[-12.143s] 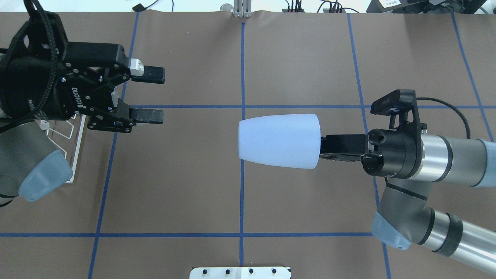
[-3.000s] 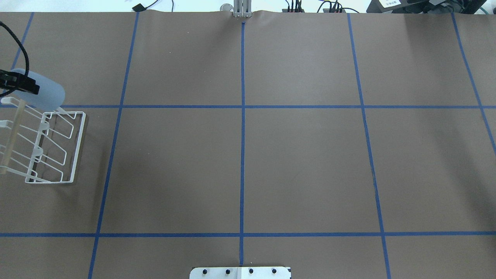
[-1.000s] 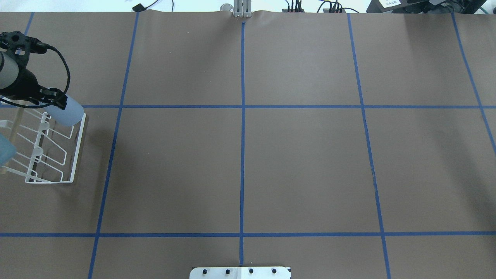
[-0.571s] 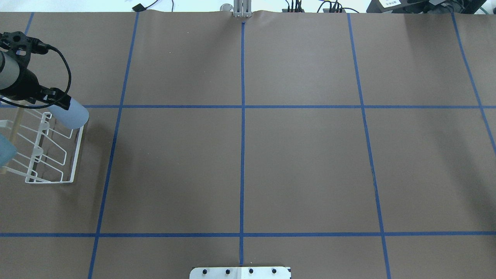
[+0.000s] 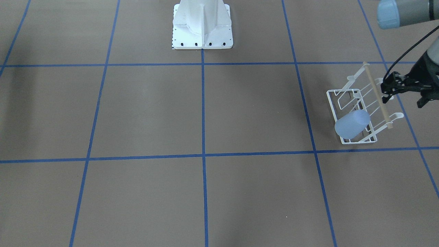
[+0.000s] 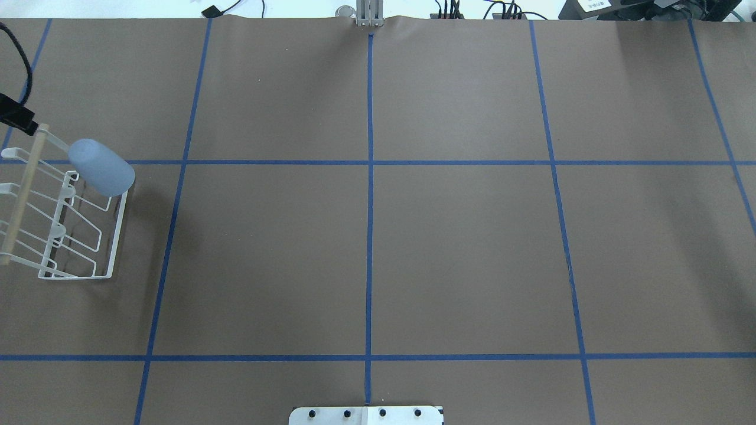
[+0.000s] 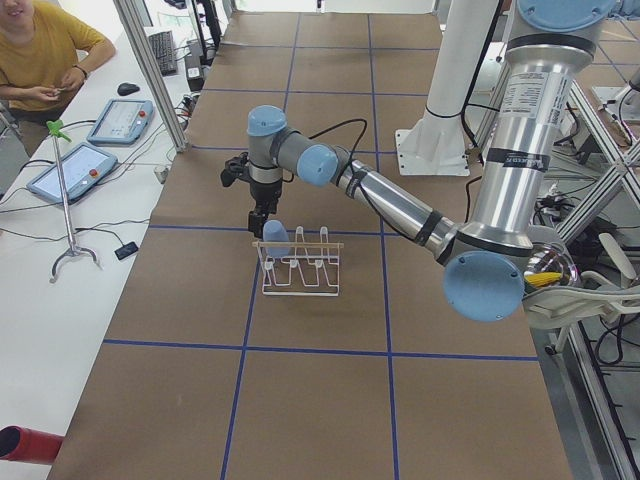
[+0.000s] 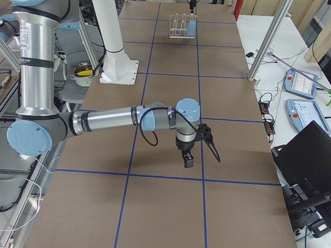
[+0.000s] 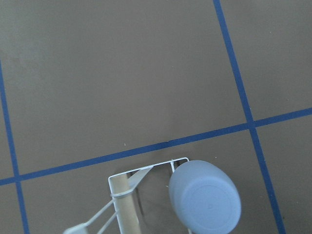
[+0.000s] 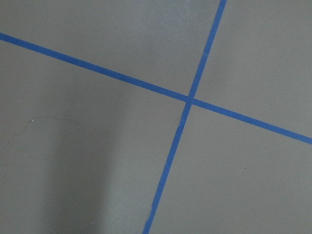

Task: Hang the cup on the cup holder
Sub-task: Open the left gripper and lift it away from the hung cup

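Observation:
The light-blue cup sits mouth-down and tilted on the far end of the white wire cup holder, free of any gripper. It also shows in the front view on the cup holder, and in the left wrist view, base toward the camera. My left gripper hovers above and behind the cup holder's wooden rod, apart from the cup, jaws spread and empty. My right gripper shows only in the right side view, low over bare table; its jaws are open and empty.
The cup holder stands near the table's left end. The robot's base plate is at the near edge. Blue tape lines cross the brown table. An operator sits beyond the table's far side.
The left gripper has let go of the cup and pulled back up and away to the left. The cup stays on the cup holder.

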### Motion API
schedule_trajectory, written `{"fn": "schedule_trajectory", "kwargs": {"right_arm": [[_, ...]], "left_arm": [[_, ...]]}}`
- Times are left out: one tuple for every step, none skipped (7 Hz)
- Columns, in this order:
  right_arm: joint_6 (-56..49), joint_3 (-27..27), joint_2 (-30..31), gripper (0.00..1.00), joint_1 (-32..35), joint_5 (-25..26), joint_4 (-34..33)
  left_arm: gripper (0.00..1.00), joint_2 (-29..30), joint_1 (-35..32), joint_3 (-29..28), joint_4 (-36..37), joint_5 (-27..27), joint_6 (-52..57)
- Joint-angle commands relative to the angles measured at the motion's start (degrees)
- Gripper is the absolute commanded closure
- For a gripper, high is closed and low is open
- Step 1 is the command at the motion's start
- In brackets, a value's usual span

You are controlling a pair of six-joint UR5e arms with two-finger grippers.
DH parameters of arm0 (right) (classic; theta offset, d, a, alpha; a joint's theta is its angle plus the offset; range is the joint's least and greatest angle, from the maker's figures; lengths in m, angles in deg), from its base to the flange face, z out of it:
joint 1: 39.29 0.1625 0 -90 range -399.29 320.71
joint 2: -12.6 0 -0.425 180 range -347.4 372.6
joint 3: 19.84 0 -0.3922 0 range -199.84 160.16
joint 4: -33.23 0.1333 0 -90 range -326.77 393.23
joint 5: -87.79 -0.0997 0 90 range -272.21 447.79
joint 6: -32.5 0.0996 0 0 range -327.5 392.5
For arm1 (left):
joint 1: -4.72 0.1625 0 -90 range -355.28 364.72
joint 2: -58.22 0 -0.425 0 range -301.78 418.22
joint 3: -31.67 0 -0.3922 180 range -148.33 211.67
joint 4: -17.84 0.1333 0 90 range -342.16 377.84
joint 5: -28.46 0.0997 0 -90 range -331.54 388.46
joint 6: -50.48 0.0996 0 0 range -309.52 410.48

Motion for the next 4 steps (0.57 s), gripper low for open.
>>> {"fn": "schedule_trajectory", "kwargs": {"right_arm": [[0.1,-0.3,0.4,0.0,0.7,-0.3,0.0],[0.9,0.0,-0.5,0.0,0.7,-0.2,0.0],[2.5,0.0,-1.1,0.0,0.7,-0.1,0.0],[5.5,0.2,-2.2,0.0,0.7,-0.2,-0.5]], "left_arm": [[0.01,-4.0,-11.2,-4.2,1.5,-3.4,11.2],[0.01,-6.8,-15.4,-6.7,0.1,-3.8,15.4],[0.01,-7.9,-18.6,-9.2,-2.4,-4.3,19.8],[0.01,-9.7,-19.0,-9.2,-3.0,-4.4,20.1]]}}
